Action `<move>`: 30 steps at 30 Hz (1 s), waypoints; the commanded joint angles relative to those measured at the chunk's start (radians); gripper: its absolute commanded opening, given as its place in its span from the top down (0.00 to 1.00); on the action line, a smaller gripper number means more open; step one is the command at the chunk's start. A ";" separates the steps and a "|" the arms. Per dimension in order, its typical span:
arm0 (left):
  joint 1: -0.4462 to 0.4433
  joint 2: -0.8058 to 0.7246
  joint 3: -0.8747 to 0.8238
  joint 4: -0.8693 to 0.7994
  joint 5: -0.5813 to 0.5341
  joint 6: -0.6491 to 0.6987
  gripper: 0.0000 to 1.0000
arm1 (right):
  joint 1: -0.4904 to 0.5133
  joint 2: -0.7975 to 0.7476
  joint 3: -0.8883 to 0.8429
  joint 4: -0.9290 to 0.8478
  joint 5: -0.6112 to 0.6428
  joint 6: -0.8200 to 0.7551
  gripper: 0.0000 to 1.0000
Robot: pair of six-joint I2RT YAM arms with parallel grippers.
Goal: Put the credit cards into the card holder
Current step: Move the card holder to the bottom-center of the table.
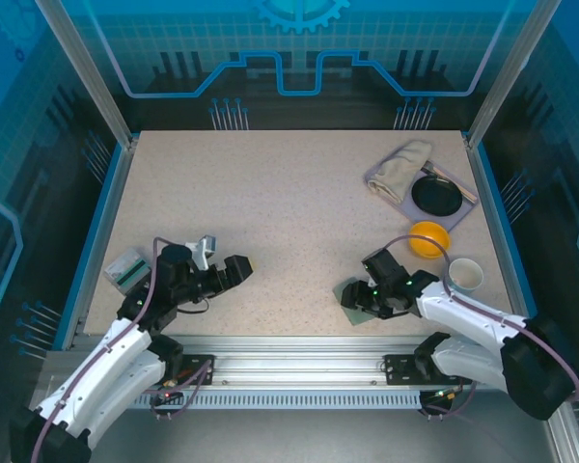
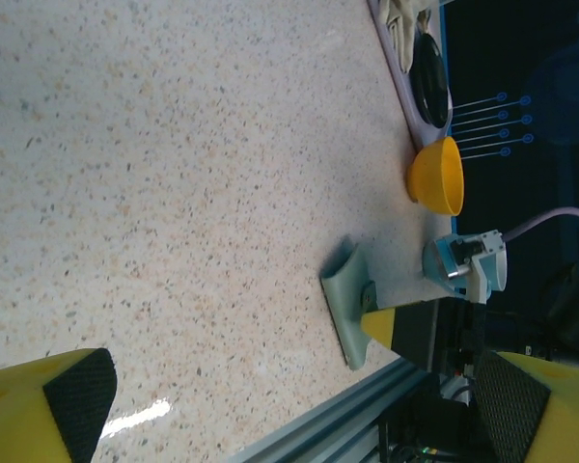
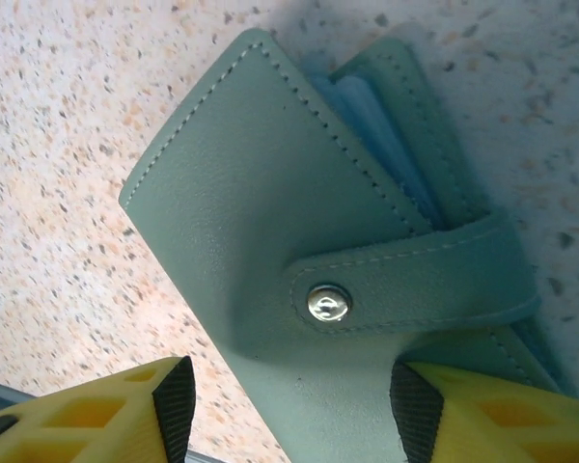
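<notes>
Right gripper (image 3: 291, 400) is straddling the snapped-shut card holder (image 3: 241, 212), jaws spread, gripping nothing. You're working the opening step; popping the snap (image 3: 328, 302) is probably coming next.

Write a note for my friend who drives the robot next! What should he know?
Left gripper: open, empty, at the left.
Right gripper: open, straddling the wallet near the front edge.
Wallet: folded, strap snapped shut. Can't tell if cards are inside.
Clear box at the left edge: contents unclear.
Done: can't judge.
Left: probably unsnap the wallet, find any cards, slot them in.
</notes>
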 commanded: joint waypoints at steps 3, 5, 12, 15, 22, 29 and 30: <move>-0.008 -0.034 -0.010 -0.080 0.059 -0.071 0.01 | 0.112 0.141 0.009 0.189 0.020 0.190 0.41; -0.008 -0.045 -0.012 -0.099 0.058 -0.082 0.01 | 0.139 0.197 0.049 0.195 0.016 0.243 0.42; -0.018 -0.077 -0.053 -0.061 0.072 -0.156 0.02 | 0.204 0.254 0.200 0.202 -0.078 0.220 0.40; -0.041 -0.076 -0.072 -0.026 0.062 -0.190 0.04 | 0.194 0.223 0.346 -0.017 -0.008 0.042 0.40; -0.123 0.026 -0.081 0.154 0.027 -0.254 0.10 | 0.030 0.231 0.347 -0.112 -0.104 -0.192 0.53; -0.323 0.321 0.087 0.130 -0.141 -0.232 0.20 | 0.019 0.246 0.303 -0.124 -0.204 -0.299 0.61; -0.348 0.363 0.096 0.143 -0.159 -0.242 0.22 | 0.021 0.243 0.289 -0.126 -0.193 -0.306 0.62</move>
